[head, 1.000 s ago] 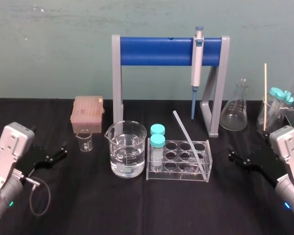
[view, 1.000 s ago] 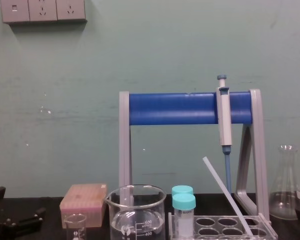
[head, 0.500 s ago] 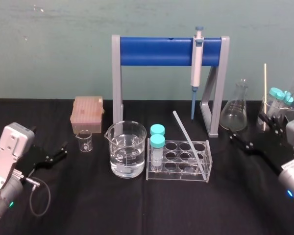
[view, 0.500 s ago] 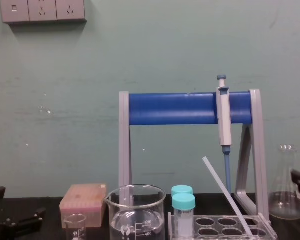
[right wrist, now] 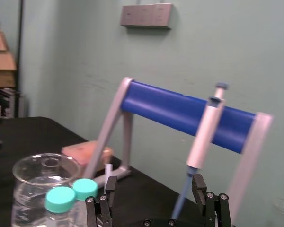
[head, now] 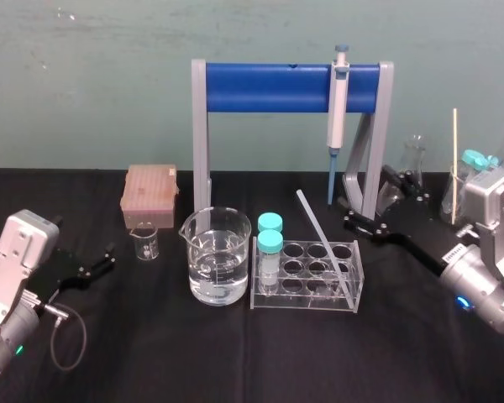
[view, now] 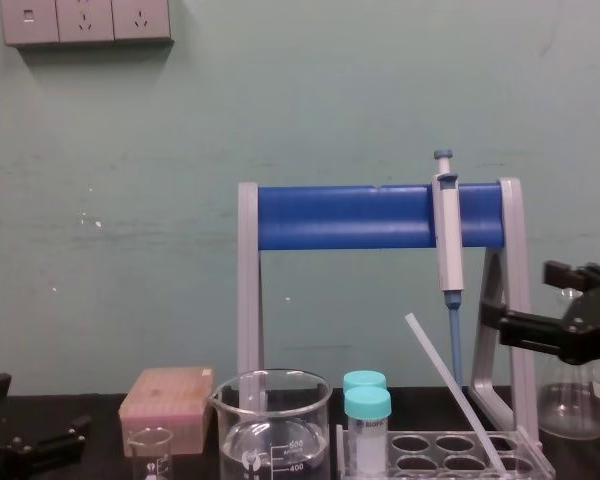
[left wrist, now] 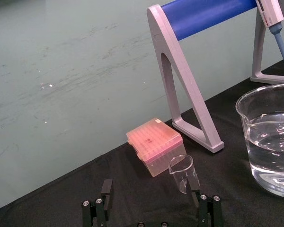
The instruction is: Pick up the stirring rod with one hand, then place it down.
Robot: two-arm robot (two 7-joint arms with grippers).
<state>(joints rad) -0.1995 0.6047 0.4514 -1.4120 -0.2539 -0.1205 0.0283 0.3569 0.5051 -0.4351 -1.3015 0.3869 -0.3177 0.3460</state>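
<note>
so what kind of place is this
Probably a lab bench: a pipette hangs on a blue stand, a glass beaker holds clear liquid, and a clear tube rack holds capped tubes.

My head camera looks forward and down on the tabletop (head: 151, 336); my chest camera looks level across it. Each wrist camera sits close behind its fingers (left wrist: 106, 187). All see the blue stand (head: 269, 88).

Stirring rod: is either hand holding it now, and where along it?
Nothing is held. The stirring rod leans untouched in the tube rack; the right hand is open near the stand, the left hand open at far left.
</note>
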